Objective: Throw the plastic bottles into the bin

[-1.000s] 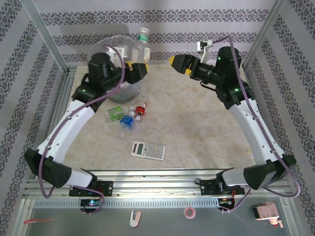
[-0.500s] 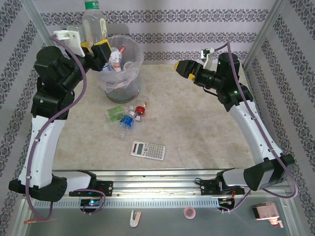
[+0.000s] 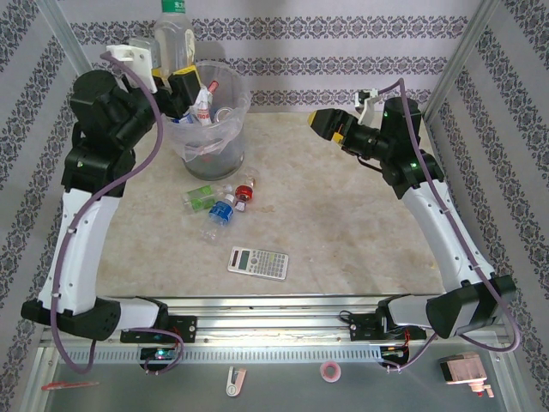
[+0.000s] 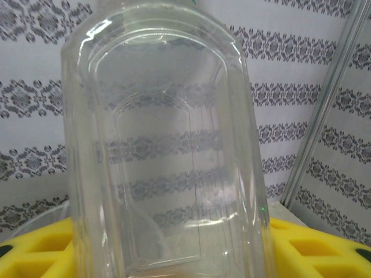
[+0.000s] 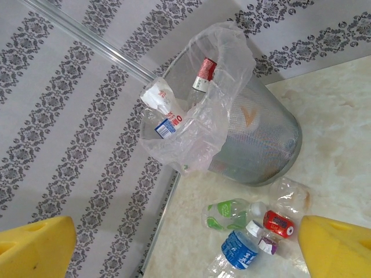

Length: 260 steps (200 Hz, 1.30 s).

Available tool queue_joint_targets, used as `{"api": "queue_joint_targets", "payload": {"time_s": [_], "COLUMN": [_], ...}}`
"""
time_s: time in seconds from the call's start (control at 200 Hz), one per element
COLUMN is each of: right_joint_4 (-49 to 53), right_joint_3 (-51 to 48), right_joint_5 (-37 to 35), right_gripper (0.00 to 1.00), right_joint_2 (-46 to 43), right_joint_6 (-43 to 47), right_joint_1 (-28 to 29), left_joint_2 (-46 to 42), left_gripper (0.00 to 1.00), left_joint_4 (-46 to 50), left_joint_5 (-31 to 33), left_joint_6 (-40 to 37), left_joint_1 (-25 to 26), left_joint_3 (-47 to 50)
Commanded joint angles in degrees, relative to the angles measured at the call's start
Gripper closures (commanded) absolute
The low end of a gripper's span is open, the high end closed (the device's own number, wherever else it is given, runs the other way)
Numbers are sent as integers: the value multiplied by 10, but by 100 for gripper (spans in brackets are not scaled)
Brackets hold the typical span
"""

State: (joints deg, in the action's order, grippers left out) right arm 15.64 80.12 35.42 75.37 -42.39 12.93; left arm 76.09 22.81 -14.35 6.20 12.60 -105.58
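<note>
**At the bin's rim, a clear bottle in the left arm's grip**

Over the table, from the top camera: the left gripper (image 3: 176,83) is clenched on a clear bottle (image 3: 171,41) with a green cap. It holds the bottle upright, cap up, at the left side of the bin (image 3: 225,148). Whether the bottle hangs over the mouth cannot be told. The grey bin stands at the table's far left with several labelled bottles (image 3: 203,107) inside. Just in front of it, on the marble-patterned table (image 3: 360,232), a green bottle (image 3: 200,197), a blue-labelled bottle (image 3: 221,211) and a red-labelled bottle (image 3: 245,190) lie close together. A calculator (image 3: 257,261) lies apart from them, nearer the arms. The right gripper (image 3: 328,123) hovers well apart from the bin, jaws released and empty.

From the left wrist, the clear bottle (image 4: 168,150) stands close to the lens between the yellow pads (image 4: 35,255). Patterned wallpaper (image 4: 324,58) shows through and beside it.

From the right wrist, the yellow pads (image 5: 35,249) sit wide apart at the lower corners. The bin (image 5: 266,139), lined with a clear bag (image 5: 197,139), has labelled bottles (image 5: 165,110) at its mouth. Below it lie the green bottle (image 5: 227,213), the blue-labelled bottle (image 5: 237,252) and the red-labelled bottle (image 5: 278,223). A crumpled bottle (image 5: 291,196) lies just beside the bin's wall.
</note>
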Motion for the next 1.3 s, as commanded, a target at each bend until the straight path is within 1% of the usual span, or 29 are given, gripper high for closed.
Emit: {"api": "queue_joint_targets", "payload": {"time_s": [0.0, 0.15, 0.25, 0.275, 0.295, 0.32, 0.34, 0.38, 0.455, 0.664, 0.874, 0.994, 1.104, 1.294], "right_joint_4": [1, 6, 5, 7, 7, 8, 10, 14, 18, 38, 38, 51, 68, 83], "right_joint_3": [-4, -5, -11, -12, -13, -14, -14, -14, -21, -61, -98, -100, -98, -96], "right_joint_5": [2, 7, 12, 14, 16, 19, 21, 25, 29, 27, 19, 10, 2, -8], "right_gripper": [2, 2, 2, 2, 2, 2, 2, 2, 2, 2, 2, 2, 2, 2], "right_joint_2": [-14, -16, -18, -17, -17, -17, -16, -18, -22, -33, -25, -4, 15, 24], "right_joint_6": [8, 11, 9, 8, 8, 7, 7, 7, 12, 23, 24, 26, 27, 28], "right_joint_1": [-7, -14, -18, -19, -19, -21, -21, -23, -23, -24, -24, -23, -17, -6], "left_joint_2": [23, 86, 142, 159, 172, 186, 194, 204, 197, 160, 73, 32, -3, -32], "left_gripper": [66, 64, 56, 51, 43, 28, 20, 14, 0, 0, 0, 0, 0, 0], "left_joint_4": [6, 43, 78, 92, 103, 115, 123, 128, 109, 117, 88, 66, 50, 118], "left_joint_5": [-28, -43, -32, -27, -21, -4, 8, 27, 77, 98, 112, 89, 39, -59], "left_joint_6": [-2, -3, -1, -1, 1, 6, 10, 19, 48, 96, 99, 87, 68, 52], "left_joint_1": [-10, -9, -10, -10, -10, -10, -10, -10, -12, -11, -8, -8, -8, -3], "left_joint_3": [-18, -51, -66, -72, -77, -83, -87, -94, -92, -176, -150, -117, -66, 5]}}
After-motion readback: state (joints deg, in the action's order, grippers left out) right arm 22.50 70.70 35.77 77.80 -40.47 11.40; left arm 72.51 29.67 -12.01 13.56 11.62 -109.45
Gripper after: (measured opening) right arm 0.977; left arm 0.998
